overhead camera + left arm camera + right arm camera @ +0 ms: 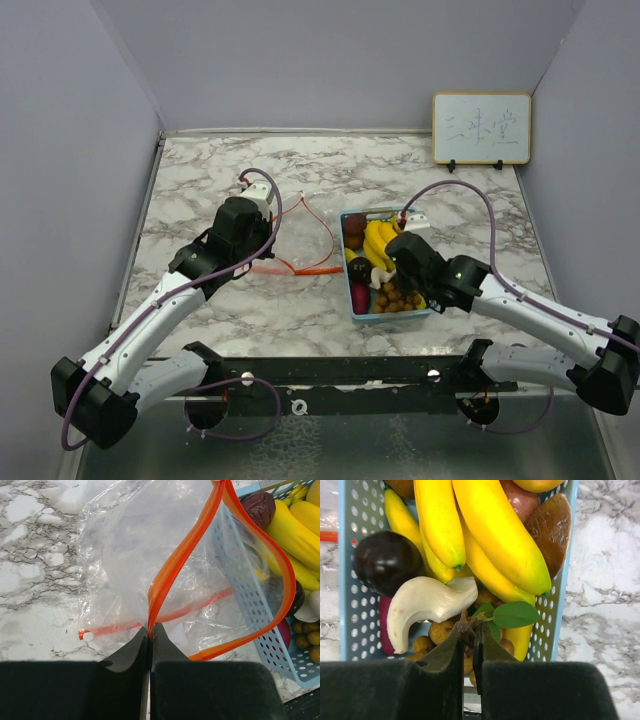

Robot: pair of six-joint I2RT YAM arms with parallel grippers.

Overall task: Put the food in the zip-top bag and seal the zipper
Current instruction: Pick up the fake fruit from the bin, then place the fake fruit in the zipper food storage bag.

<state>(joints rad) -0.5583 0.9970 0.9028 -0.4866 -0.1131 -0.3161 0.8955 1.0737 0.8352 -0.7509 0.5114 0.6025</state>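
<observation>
Left claw [150, 631]: jaws pressed together, pinching the orange zipper strip [180, 562] of the zip-top bag [120, 550] partway along one side of its mouth. From the far corner the two strips part and bow out, so the mouth stands open in a teardrop loop and the clear film lies crumpled on the marble desk [35, 580]. A second orange line shows through the plastic lower down, ending at the left in a small white tab. The bag sits just beside the left wall of the light-blue basket [250, 620]; the open loop rises in front of that wall, and whether they touch I cannot tell. Right claw [469, 639]: over the near end of the basket, jaws drawn narrow and closed on the brown stem [465, 626] of the berry cluster [427, 642], right where the green leaf [515, 614] springs off. All the food is in the basket, none in the bag. The yellow bananas [495, 535] run down the middle, a dark purple round piece [385, 560] is against the left wall, and a curved white piece [425, 602] lies just below it, over a magenta piece [384, 625]. A brown oval piece [552, 527] leans on the right wall. In the top view a small whiteboard [481, 127] stands at the far right corner of the desk, against the back wall.
</observation>
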